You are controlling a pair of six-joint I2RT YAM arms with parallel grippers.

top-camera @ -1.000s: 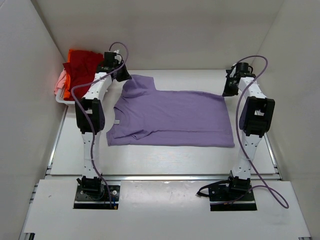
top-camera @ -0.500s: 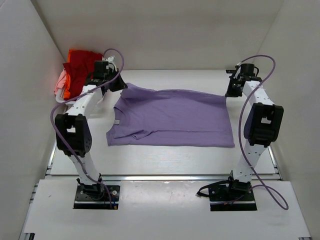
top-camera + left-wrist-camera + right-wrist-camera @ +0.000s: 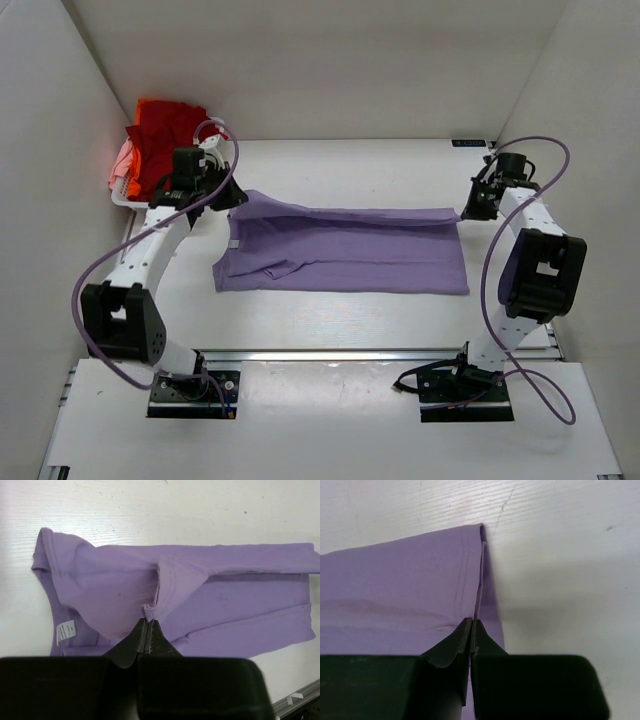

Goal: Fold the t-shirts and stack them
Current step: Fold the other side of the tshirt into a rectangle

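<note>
Clamps the lavender purple short-sleeved cloth t-shirt (image 3: 340, 255), spread on the white table (image 3: 330, 320), along its far edge, left gripper (image 3: 148, 623) pinched tight on the shoulder fold, right gripper (image 3: 471, 623) on the hem corner, holding that edge raised and taut, apparently for folding nearward.

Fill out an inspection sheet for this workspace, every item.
Surface: white table, flat, no spills seen.
Job's things: lavender t-shirt lies spread on the table, its far edge lifted. Red t-shirt, orange t-shirt and pale pink t-shirt are piled in the white basket at the far left.
Clutter: nothing seen.
Grippers: left tool pinches the lavender t-shirt near its collar; right tool pinches its hem corner.
Cables: purple cables loop off both arms, clear of the cloth.
Surroundings: white walls on three sides.
</note>
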